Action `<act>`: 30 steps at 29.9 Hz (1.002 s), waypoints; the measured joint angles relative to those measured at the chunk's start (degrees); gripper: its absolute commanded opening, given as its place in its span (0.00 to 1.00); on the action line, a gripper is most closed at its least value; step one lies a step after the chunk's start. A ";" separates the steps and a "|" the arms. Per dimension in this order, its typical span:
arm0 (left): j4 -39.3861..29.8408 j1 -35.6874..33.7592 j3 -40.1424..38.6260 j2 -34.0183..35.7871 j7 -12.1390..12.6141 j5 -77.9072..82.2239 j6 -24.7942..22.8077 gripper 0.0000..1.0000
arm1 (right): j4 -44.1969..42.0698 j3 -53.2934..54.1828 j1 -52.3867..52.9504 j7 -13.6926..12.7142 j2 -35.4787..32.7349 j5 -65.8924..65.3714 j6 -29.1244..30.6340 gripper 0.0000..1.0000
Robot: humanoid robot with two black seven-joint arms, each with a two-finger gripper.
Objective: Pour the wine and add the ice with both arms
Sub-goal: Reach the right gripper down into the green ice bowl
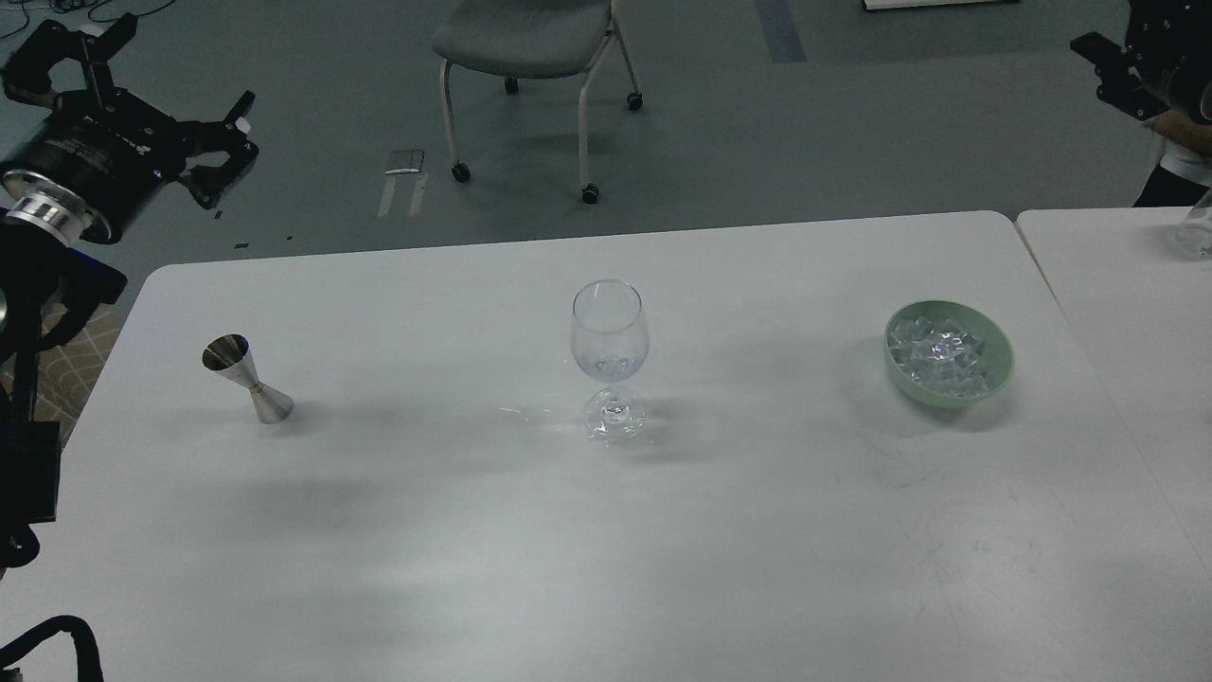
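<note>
A clear wine glass [609,332] stands upright at the table's middle, with a little clear wine [611,366] at the bottom of its bowl. A steel jigger [248,379] stands on the table at the left, leaning slightly. The ice [942,352], many small clear cubes, fills a pale green bowl [994,379] at the right. My left gripper [182,76] is open and empty, raised beyond the table's far left corner, well above the jigger. My right gripper [1108,66] shows only partly at the top right edge, far from the bowl.
The white table [606,530] has a second white table [1127,313] next to it on the right, with a clear glass object [1199,227] at its far edge. A grey wheeled chair [530,47] stands on the floor behind.
</note>
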 measured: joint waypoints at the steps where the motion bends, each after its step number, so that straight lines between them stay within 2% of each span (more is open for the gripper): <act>1: 0.41 0.32 -0.44 -0.22 -2.04 0.00 -0.85 0.98 | 0.44 -2.34 1.21 0.00 -0.50 -1.44 0.00 1.00; 4: 2.35 1.38 -0.91 -0.44 -8.36 0.00 -3.56 0.98 | 1.28 -10.89 6.30 0.01 -1.17 -6.85 0.00 1.00; 5: 2.74 1.76 -0.87 -0.47 -9.88 0.00 -4.66 0.98 | 1.36 -13.52 7.99 0.01 -1.21 -8.64 0.03 1.00; 7: 3.07 2.30 -0.62 -0.54 -11.23 0.00 -5.74 0.98 | 1.36 -19.75 11.48 0.03 -1.33 -13.35 0.05 1.00; 10: 3.17 2.96 -0.39 -0.59 -11.62 0.00 -5.92 0.98 | 1.97 -28.64 15.58 0.57 -1.39 -19.74 0.17 1.00; 17: 3.37 4.40 -0.41 -0.22 -12.47 0.79 -5.89 0.98 | 5.36 -46.41 21.94 4.84 -1.39 -24.75 0.24 0.99; 24: 3.37 5.12 1.83 -0.13 -12.94 7.11 -6.35 0.98 | 9.05 -52.70 21.91 5.20 -1.93 -24.87 0.32 0.97; 26: 3.37 5.14 3.41 -0.12 -13.33 9.03 -6.34 0.98 | 11.76 -54.54 21.42 5.17 -3.17 -24.88 0.39 0.91; 28: 3.37 5.14 3.87 -0.04 -13.80 9.63 -6.29 0.98 | 14.07 -56.83 21.17 4.83 -3.88 -24.91 0.40 0.78; 30: 3.37 5.17 4.01 0.03 -13.99 9.69 -6.29 0.98 | 15.25 -59.01 20.51 3.24 -3.98 -24.98 0.39 0.76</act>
